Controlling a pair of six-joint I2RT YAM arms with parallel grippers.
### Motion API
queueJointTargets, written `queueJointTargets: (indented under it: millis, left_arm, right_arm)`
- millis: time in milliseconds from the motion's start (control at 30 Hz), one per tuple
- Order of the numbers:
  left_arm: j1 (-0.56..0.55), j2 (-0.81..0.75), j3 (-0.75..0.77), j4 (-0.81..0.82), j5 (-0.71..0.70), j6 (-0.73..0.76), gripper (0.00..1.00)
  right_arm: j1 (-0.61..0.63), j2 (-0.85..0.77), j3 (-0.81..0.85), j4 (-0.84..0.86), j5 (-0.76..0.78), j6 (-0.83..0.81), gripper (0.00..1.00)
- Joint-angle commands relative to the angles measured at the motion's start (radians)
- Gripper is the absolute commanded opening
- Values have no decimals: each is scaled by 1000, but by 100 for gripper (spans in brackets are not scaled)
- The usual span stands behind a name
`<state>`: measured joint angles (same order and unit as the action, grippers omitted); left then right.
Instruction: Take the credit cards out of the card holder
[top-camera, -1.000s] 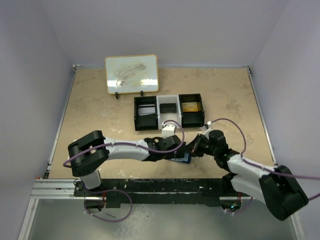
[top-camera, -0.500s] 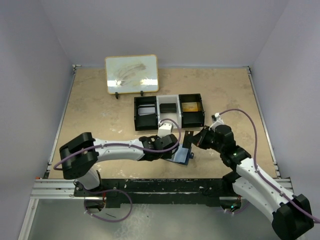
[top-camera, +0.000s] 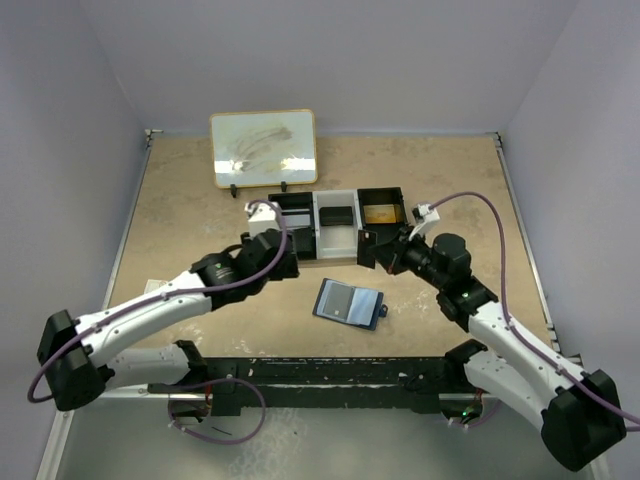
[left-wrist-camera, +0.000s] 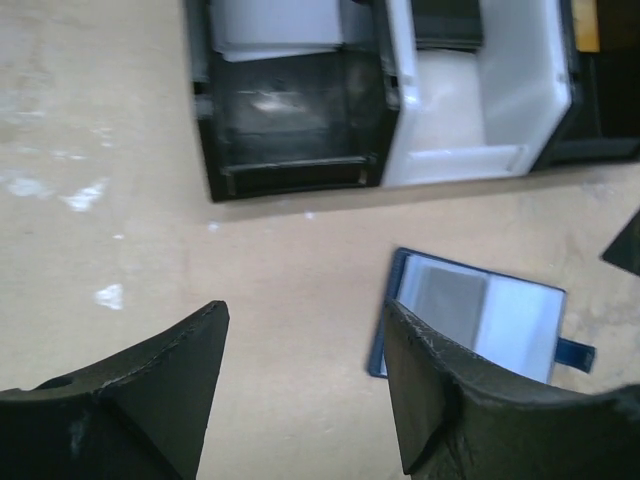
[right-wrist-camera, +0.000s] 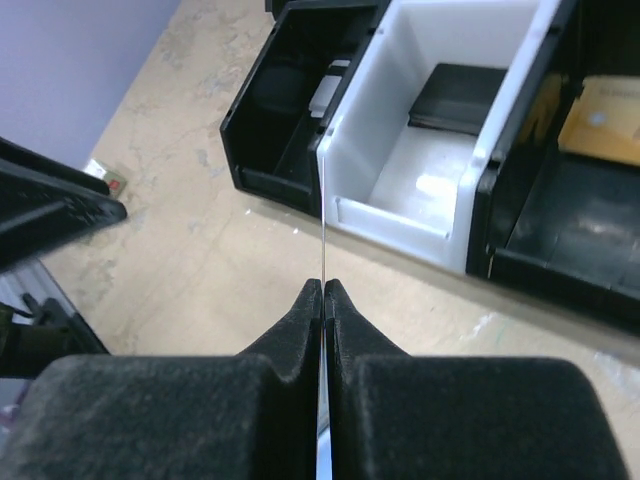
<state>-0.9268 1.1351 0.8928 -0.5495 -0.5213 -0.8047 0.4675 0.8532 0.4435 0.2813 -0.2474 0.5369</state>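
Pulled back left off the one card holder, with left jaws now apart and empty. Clamped in right jaws: one thin card, seen edge-on. Lying open on the tabletop, that holder, near one tray with three cards, one per compartment.

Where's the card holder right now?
In the top view the card holder lies open on the table, just right of centre, on the near side of the three-compartment tray.
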Motion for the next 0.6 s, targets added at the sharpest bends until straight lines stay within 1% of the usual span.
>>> queueJointTargets:
  millis: [0,133,167,267,300,367,433,500,567]
  left_arm:
    - [115,-52,-18,-121,-43,124,62]
    - [239,-80,7,-178,-48,162,64]
    - [268,-98,12,-180,-58,167,65]
    - [343,-151,-13,-133,-50,204,66]
    - [348,-163,-19,-121,-59,210,66]
    - [348,-174,10,-155,-102,204,66]
    - [348,-208,1,-153,-136,194,66]
    - [348,-241,-2,-153,-151,189,67]
    - [349,-270,-9,-146,-171,189,67]
  right_arm:
    - [51,76,99,103,31,-233,0]
    - [130,186,183,88,116,-479,0]
    - [151,217,206,86,159,-535,0]
    - [167,307,269,91,216,-690,0]
    - [167,329,292,93,232,-740,0]
    - [166,370,312,111,247,-841,0]
    - [167,420,348,92,249,-945,0]
    - [165,475,383,63,250,-1016,0]
    - [165,530,416,27,175,-1084,0]
